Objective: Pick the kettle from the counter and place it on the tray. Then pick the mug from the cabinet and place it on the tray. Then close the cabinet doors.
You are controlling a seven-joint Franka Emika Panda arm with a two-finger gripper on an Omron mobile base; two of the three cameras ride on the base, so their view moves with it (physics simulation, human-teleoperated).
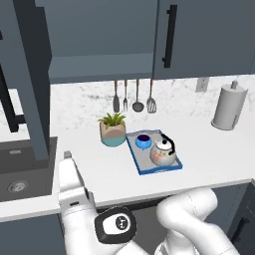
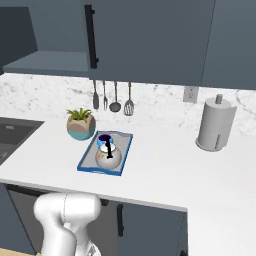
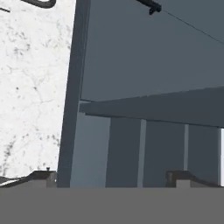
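Already, you had the kettle [image 1: 163, 152] and the mug [image 1: 143, 141] sitting together on the tray [image 1: 138, 165] on the counter [image 1: 209, 149]. Your gripper [image 3: 111, 178] faced the cabinet [image 3: 153, 65] with jaws spread, holding nothing; one cabinet door [image 1: 27, 89] stood open.

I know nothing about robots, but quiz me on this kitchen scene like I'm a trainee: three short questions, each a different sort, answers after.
1. True or false: the kettle and the mug both sit on the tray.
2. Multiple choice: what stands beside the tray, toward the sink? A) paper-towel roll B) plant pot C) whisk
3. Fill in: one of the cabinet doors stands ____, showing the cabinet shelf.

Key
1. True; the mug is behind the kettle.
2. B, the plant pot. The paper-towel roll stands far off on the other side.
3. Open; the task's closing step remains.
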